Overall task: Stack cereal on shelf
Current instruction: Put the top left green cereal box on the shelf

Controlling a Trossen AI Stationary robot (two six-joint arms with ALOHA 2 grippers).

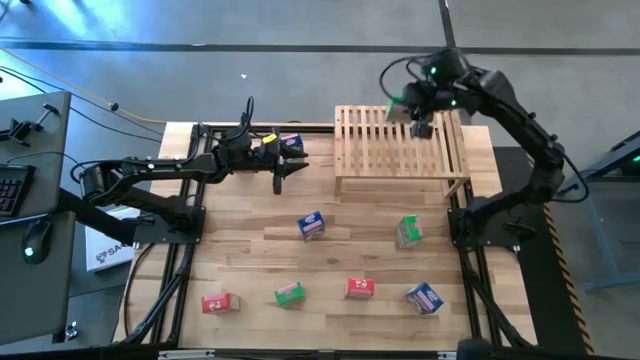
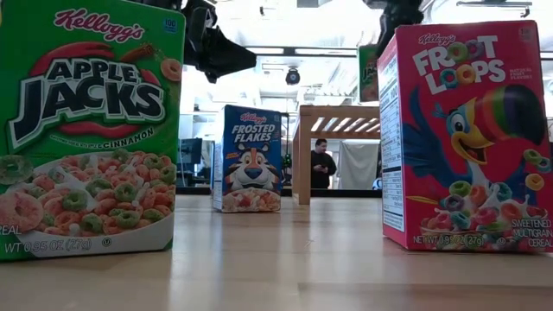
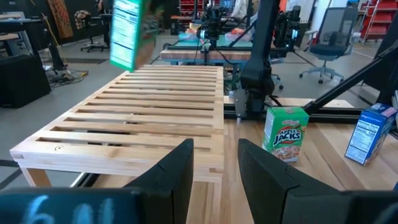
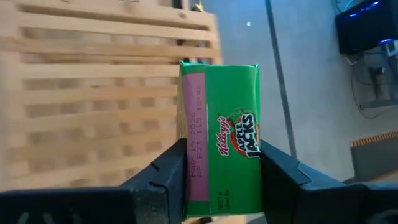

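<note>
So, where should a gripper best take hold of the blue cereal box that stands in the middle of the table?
Judging by its pose, grip the upright blue Frosted Flakes box across its narrow side panels, descending from above. It stands alone on the plank table, so both fingers have room.

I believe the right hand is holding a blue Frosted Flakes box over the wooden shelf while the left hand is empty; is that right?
Not quite: the box in the right hand is a green Apple Jacks box, as the right wrist view shows. It is indeed over the wooden shelf, and the left hand is empty.
</note>
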